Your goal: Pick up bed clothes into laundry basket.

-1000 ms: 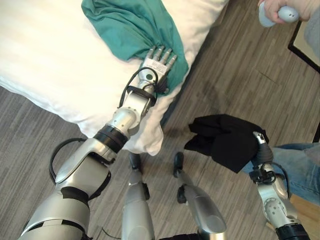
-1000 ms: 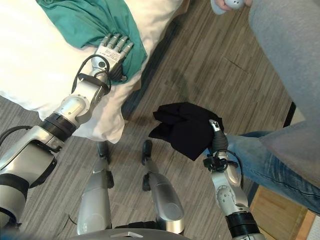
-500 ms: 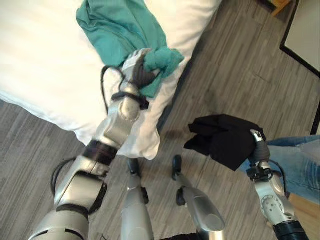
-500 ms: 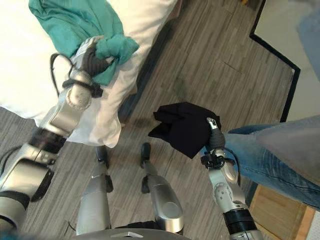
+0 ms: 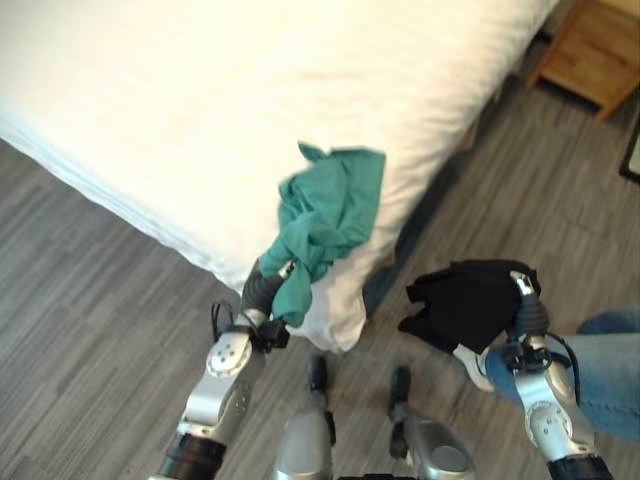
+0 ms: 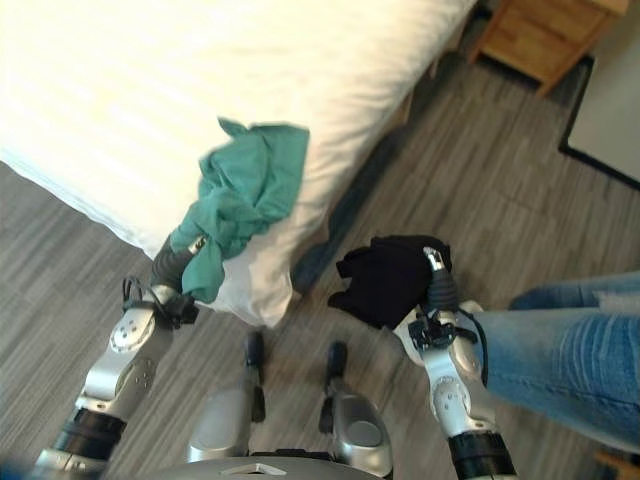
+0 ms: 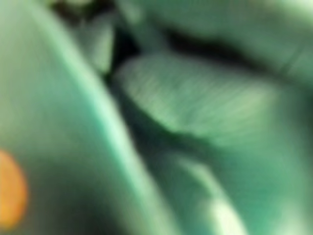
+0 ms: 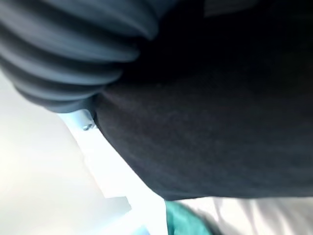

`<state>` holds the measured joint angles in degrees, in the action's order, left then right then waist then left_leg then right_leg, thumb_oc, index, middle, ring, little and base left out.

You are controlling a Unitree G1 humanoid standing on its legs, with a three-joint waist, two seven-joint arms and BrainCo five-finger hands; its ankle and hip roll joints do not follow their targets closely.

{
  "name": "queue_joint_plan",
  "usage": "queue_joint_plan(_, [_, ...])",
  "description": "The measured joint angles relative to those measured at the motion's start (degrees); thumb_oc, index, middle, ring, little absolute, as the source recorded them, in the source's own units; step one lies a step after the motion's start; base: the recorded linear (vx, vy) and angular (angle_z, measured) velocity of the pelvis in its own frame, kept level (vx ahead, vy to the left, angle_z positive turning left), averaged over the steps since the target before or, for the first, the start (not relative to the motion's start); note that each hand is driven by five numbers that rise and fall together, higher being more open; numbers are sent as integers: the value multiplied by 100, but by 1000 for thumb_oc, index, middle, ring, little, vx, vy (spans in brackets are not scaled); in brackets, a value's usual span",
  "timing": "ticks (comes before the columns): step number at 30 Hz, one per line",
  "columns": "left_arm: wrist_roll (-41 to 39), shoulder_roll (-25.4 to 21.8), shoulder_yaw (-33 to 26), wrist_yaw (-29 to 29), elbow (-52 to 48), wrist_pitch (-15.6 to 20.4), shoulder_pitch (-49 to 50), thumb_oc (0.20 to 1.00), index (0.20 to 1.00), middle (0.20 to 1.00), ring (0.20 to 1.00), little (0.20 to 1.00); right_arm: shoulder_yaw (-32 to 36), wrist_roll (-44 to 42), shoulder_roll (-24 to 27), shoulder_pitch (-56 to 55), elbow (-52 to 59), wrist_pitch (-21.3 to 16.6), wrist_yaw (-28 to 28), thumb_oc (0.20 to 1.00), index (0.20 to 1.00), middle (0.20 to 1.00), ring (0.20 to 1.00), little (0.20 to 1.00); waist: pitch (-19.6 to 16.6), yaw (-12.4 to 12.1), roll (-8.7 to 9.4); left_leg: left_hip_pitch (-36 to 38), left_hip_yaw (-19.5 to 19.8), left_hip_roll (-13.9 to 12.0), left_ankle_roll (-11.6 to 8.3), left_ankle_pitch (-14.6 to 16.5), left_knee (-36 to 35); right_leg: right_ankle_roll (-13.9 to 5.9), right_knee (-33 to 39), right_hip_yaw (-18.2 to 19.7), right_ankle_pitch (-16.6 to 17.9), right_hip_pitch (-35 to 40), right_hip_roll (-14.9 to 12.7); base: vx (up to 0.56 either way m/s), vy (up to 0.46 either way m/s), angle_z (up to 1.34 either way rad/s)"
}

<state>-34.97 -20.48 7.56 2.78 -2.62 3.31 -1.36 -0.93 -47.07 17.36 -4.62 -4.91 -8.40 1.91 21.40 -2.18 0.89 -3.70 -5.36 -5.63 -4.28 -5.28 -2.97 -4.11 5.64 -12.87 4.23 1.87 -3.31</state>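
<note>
The left hand [image 5: 264, 289] is closed on a teal garment [image 5: 325, 215], its fingers curled into the bunched lower end of the cloth. The garment rises from the hand in a crumpled mass, and its upper part appears over the near edge of the white bed [image 5: 200, 110]; whether it touches the bedding there cannot be told. The hand itself is just off the bed's near corner, above the grey wood floor [image 5: 90, 320]. In the left wrist view, folds of the teal cloth [image 7: 195, 98] press close to the camera. The right hand [image 6: 437, 290] is raised beside the bed's near corner, out over the floor, with a black garment [image 6: 385, 280] draped on it and hanging toward the bed; the fingers are hidden under the cloth, so I cannot tell whether they are curled or straight. The right wrist view shows the same black cloth [image 8: 220, 122] lying against the hand's ribbed cover. A person's leg in blue jeans [image 6: 560, 345] is just behind the right hand, away from the bed. A wooden nightstand [image 5: 595, 45] stands at the bed's far corner.
</note>
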Motion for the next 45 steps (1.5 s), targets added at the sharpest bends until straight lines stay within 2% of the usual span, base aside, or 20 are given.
queue_joint_plan(5, [-428, 265, -152, -74, 75, 14, 205, 200, 200, 200, 200, 200, -33, -4, -210, -127, 2, 71, 27, 200, 200, 200, 200, 200, -398, -34, 0, 362, 138, 19, -1, 7, -52, -14, 1, -133, -119, 402, -11, 56, -49, 13])
queue_joint_plan(10, [-412, 298, -153, -81, 82, 55, 417, 200, 200, 200, 200, 200, -32, -4, -283, -392, 3, 70, 22, 200, 200, 200, 200, 200, -1037, -73, -26, 491, 198, 47, 7, 39, -97, -10, 15, -239, -205, 536, -40, -3, -12, 10])
queue_joint_plan(18, [-247, 297, -198, -47, 82, 119, 614, 200, 200, 200, 200, 200, -14, -2, -291, -601, 1, 67, -48, 200, 200, 200, 200, 200, -1468, -182, -75, 495, 244, 57, 14, 36, -94, 16, 18, -267, -220, 584, -80, 5, 0, 2])
queue_joint_plan(27, [-297, 470, -438, -24, 48, 156, 740, 200, 200, 200, 200, 200, -7, 115, -293, -645, 44, 67, -52, 200, 200, 200, 200, 200, -1638, -316, -88, 487, 434, 102, 32, 21, -88, 7, 13, -462, -243, 685, -91, -4, 3, 11])
queue_joint_plan(35, [-277, 453, -1364, 90, -717, 301, 1224, 200, 200, 200, 200, 200, 85, 220, -289, -673, 761, 46, -27, 200, 200, 200, 200, 200, -1662, -365, -86, 494, 447, 104, 34, 20, -89, 3, 15, -483, -254, 680, -103, -4, 0, 1])
queue_joint_plan(41, [-194, 191, -1618, 47, -1268, 292, 1530, 200, 200, 200, 200, 200, 550, 847, -173, -664, 1313, 64, -36, 200, 200, 200, 200, 200, -1661, -448, -105, 491, 471, 121, 34, 20, -88, -9, 1, -541, -265, 733, -117, 6, 5, 5])
queue_joint_plan(45, [20, 139, -2064, -34, -1666, 285, 1690, 200, 200, 200, 200, 200, 969, 899, -96, -619, 1827, 6, -27, 200, 200, 200, 200, 200, -1680, -452, -140, 489, 476, 144, 33, 21, -88, -22, 3, -548, -276, 712, -142, 1, 5, 1])
